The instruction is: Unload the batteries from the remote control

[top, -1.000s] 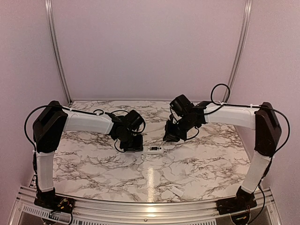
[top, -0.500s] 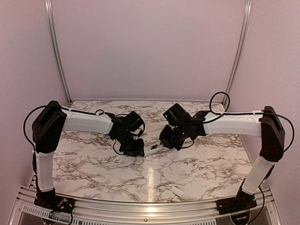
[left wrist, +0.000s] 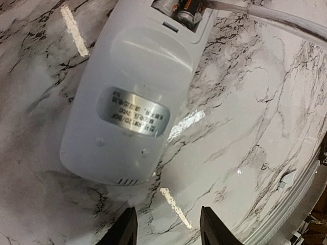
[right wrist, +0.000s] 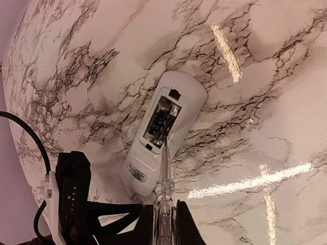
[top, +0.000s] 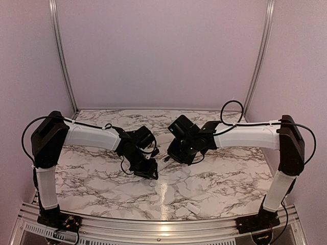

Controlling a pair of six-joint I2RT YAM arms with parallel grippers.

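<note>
The white remote control (right wrist: 153, 153) lies back-up on the marble table, its battery compartment uncovered. The dark batteries (right wrist: 162, 121) sit inside it, and the left wrist view shows them at the remote's far end (left wrist: 185, 9). My right gripper (right wrist: 163, 224) is shut on a clear-handled thin tool (right wrist: 164, 194) whose tip reaches into the compartment. My left gripper (left wrist: 171, 229) stands open just short of the remote's (left wrist: 135, 97) rounded, labelled end, with only bare table between its fingers. In the top view both grippers, left (top: 148, 171) and right (top: 179, 152), crowd the remote and mostly hide it.
A small white flat cover piece (top: 193, 208) lies near the table's front edge, right of centre, and shows in the left wrist view too (left wrist: 287, 179). The metal front rail (top: 163, 227) borders the table. Pale walls close in the back and both sides.
The right arm has swung left and brought the tool over the remote. The left gripper has drawn back toward the near edge, staying open.
</note>
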